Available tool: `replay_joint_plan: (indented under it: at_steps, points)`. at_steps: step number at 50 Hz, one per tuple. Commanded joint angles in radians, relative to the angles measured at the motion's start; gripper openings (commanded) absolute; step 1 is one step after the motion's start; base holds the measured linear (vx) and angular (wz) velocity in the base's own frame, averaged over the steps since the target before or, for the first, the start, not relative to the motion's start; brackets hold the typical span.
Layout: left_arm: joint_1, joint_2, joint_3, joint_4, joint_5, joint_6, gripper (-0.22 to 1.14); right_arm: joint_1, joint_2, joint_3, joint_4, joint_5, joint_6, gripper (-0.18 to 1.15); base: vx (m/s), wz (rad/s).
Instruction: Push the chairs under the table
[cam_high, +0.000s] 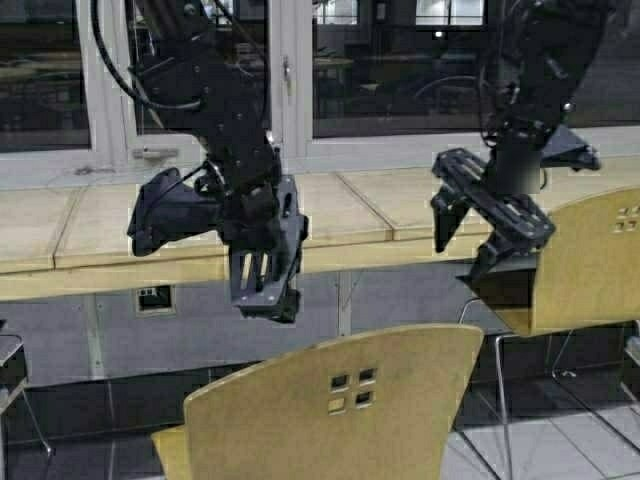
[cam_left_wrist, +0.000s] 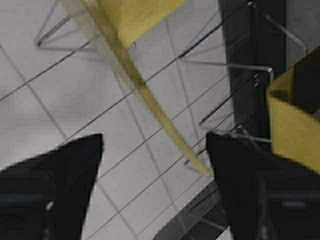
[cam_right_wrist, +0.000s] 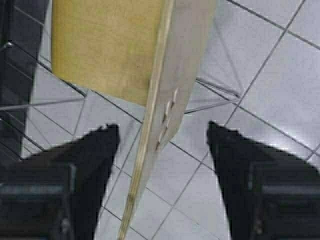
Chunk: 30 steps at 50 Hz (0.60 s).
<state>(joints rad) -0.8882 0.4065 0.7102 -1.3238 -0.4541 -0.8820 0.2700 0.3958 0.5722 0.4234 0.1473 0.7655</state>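
Observation:
A mustard-yellow chair (cam_high: 340, 410) with four square cutouts stands in front of me, pulled back from the long beige table (cam_high: 350, 215) under the window. A second chair (cam_high: 590, 270) stands at the right, its seat partly under the table. My left gripper (cam_high: 262, 288) hangs open above the near chair; in the left wrist view (cam_left_wrist: 155, 137) the backrest's thin top edge (cam_left_wrist: 150, 100) runs between the fingers, well below them. My right gripper (cam_high: 468, 248) is open beside the right chair; in the right wrist view (cam_right_wrist: 162, 127) that backrest edge (cam_right_wrist: 160, 100) lies between the fingers.
Behind the table is a white-framed window (cam_high: 290, 80). A wall socket (cam_high: 153, 298) sits under the table. Part of another seat (cam_high: 10, 365) shows at the left edge. The floor is grey tile (cam_right_wrist: 260, 75), with chrome chair legs (cam_left_wrist: 225, 65) crossing it.

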Motion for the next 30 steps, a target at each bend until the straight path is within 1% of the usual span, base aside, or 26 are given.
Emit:
replay_joint_plan:
  at_steps: [1,13,23,30]
  points:
    - [-0.003,-0.011,-0.017,-0.012,-0.026,-0.002,0.95,0.0,0.02,-0.063,0.003,0.014,-0.005,0.9,0.0,0.0]
    - [-0.012,0.037,-0.031,-0.04,-0.037,-0.032,0.95,0.0,0.101,-0.097,-0.011,0.025,-0.006,0.9,0.0,0.0]
    - [-0.064,0.077,-0.035,-0.054,-0.04,-0.124,0.95,0.0,0.153,-0.118,-0.034,0.025,-0.006,0.9,0.0,0.01]
    - [-0.078,0.095,-0.037,-0.06,-0.055,-0.17,0.95,0.0,0.178,-0.137,-0.052,0.025,-0.008,0.9,0.0,0.0]
